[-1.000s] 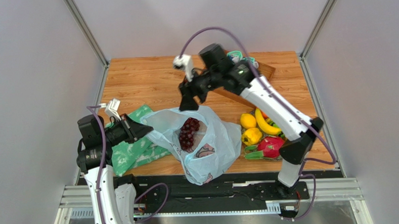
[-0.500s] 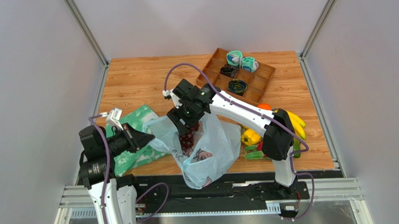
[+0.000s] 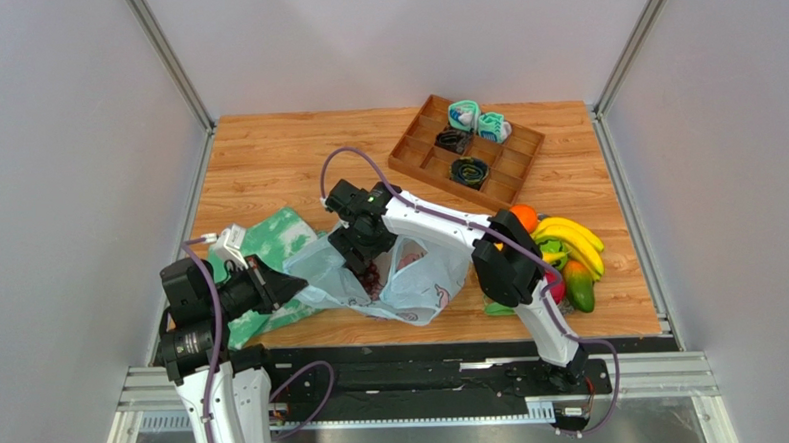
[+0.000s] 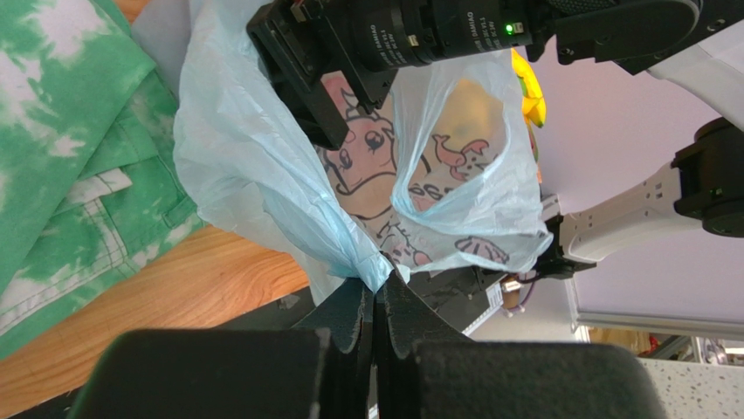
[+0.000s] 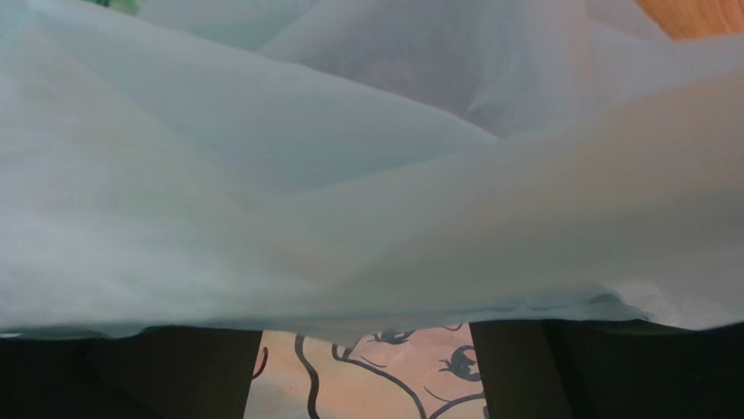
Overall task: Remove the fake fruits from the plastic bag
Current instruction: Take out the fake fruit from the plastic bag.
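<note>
The pale-blue plastic bag [image 3: 426, 278] lies near the table's front, mouth facing left. My left gripper [image 3: 283, 285] is shut on a fold of the bag's rim [image 4: 362, 262], its tips together [image 4: 377, 297]. My right gripper [image 3: 366, 261] is low in the bag's mouth; a bit of the purple grapes [image 3: 374, 276] shows beside it. In the right wrist view bag film [image 5: 349, 175] covers almost everything, and my right gripper [image 5: 367, 371] has its fingers [image 5: 131, 375] wide apart with only printed film between them. Orange [image 3: 523, 216], banana bunch [image 3: 572, 238] and mango [image 3: 578, 300] lie out of the bag at the right.
A green-and-white mottled cloth [image 3: 274, 237] lies under the bag's left side and shows in the left wrist view [image 4: 70, 131]. A wooden divided tray [image 3: 406, 153] with teal and black items stands at the back right. The right arm's elbow hangs over the fruit pile.
My right arm has swung down from above the bag's far side into the bag's mouth. The bag has slumped flatter. My left gripper keeps its hold and has drifted slightly nearer.
</note>
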Controlling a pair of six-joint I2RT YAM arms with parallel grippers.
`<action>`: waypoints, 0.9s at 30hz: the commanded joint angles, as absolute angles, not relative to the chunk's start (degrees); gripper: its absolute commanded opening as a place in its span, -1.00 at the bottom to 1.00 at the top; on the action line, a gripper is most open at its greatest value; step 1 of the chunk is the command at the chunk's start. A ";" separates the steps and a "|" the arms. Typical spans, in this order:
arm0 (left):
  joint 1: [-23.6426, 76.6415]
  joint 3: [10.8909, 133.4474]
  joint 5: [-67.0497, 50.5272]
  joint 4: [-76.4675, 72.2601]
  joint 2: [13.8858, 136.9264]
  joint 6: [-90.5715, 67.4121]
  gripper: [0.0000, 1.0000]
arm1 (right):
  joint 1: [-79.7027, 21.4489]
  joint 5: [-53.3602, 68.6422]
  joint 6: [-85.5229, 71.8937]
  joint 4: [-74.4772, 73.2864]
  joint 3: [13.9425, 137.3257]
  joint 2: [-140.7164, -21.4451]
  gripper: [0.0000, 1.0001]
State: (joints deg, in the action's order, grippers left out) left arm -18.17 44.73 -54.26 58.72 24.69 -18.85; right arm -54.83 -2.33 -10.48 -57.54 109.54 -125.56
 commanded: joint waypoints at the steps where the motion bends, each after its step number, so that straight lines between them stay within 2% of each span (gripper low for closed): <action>1: -18.81 45.09 -54.76 58.36 24.08 -17.84 -1.00 | -54.93 -0.63 -7.48 -53.97 113.46 -128.49 0.55; 3: -18.81 44.83 -54.76 58.27 24.34 -17.93 -1.00 | -54.93 4.11 -5.99 -52.66 115.13 -129.72 0.43; 4: -18.81 44.74 -54.84 58.01 24.43 -18.10 -1.00 | -54.84 9.35 -4.32 -52.21 115.75 -130.94 0.25; 6: -18.81 44.30 -54.84 57.66 24.52 -18.54 -1.00 | -55.02 14.65 -3.35 -51.07 116.98 -131.83 0.15; 7: -18.81 44.04 -54.76 57.31 24.70 -18.54 -1.00 | -55.11 18.07 -2.73 -50.80 117.24 -132.36 0.02; 9: -18.63 43.95 -54.76 57.13 24.78 -18.63 -1.00 | -55.63 19.24 -0.97 -50.54 118.12 -132.71 -0.20; 10: -18.81 43.95 -54.76 57.13 24.96 -18.63 -1.00 | -55.63 19.94 -0.36 -50.71 118.56 -132.71 -0.45; 13: -18.72 44.12 -54.49 56.95 25.49 -18.54 -1.00 | -55.37 18.73 2.19 -51.94 119.53 -130.96 -0.74; 16: -18.81 44.56 -54.67 55.64 26.01 -18.81 -1.00 | -54.41 18.63 5.87 -54.48 117.87 -125.87 -0.86; 24: -18.81 44.56 -57.92 42.04 27.15 -25.05 -1.00 | -54.67 18.90 19.07 -63.01 104.60 -102.52 -0.96; 27: -18.37 43.77 -57.57 37.55 29.52 -26.54 -1.00 | -54.76 20.82 21.79 -65.03 102.31 -97.14 -0.97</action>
